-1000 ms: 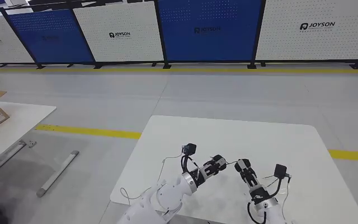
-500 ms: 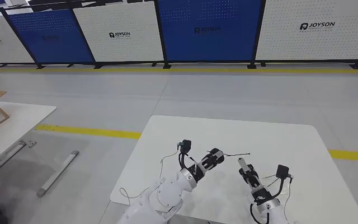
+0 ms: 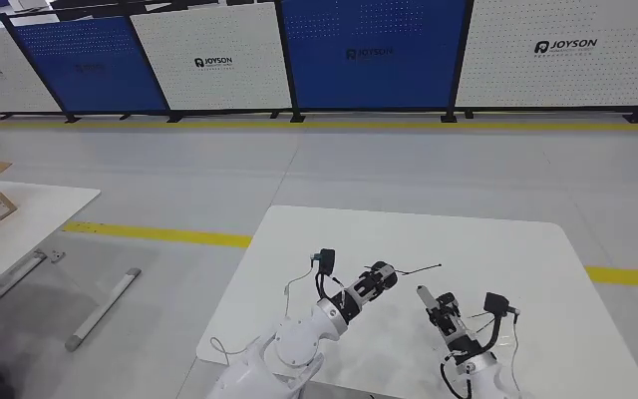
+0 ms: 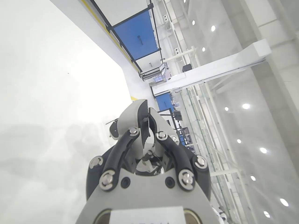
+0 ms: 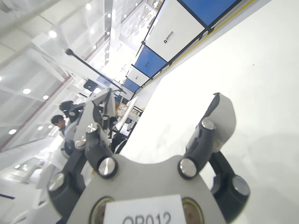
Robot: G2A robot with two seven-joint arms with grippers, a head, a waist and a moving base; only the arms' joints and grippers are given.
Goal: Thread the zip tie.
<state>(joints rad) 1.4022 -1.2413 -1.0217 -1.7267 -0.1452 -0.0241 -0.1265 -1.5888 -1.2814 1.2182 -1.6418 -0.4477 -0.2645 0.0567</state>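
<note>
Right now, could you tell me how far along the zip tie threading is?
Done: the left gripper is shut on the tie, which sticks out straight above the table. In hand: lining up, it seems; the right gripper is open, empty and apart from the tie. Left: the threading itself, since the tie forms no loop.

One black zip tie [image 3: 419, 267] and two grippers, the left gripper [image 3: 389, 272] and the right gripper [image 3: 429, 295], are over one white table [image 3: 498, 239], while a second table [image 3: 40, 209] at the left edge brings the table count to two. Five partition panels line the back, two blue panels [image 3: 95, 65] [image 3: 374, 55] and three white panels [image 3: 209, 60] [image 3: 548, 50] [image 3: 22, 85]. Two yellow floor lines [image 3: 399, 124] [image 3: 150, 234] cross the floor, and one grey bar [image 3: 100, 309] lies on it.
</note>
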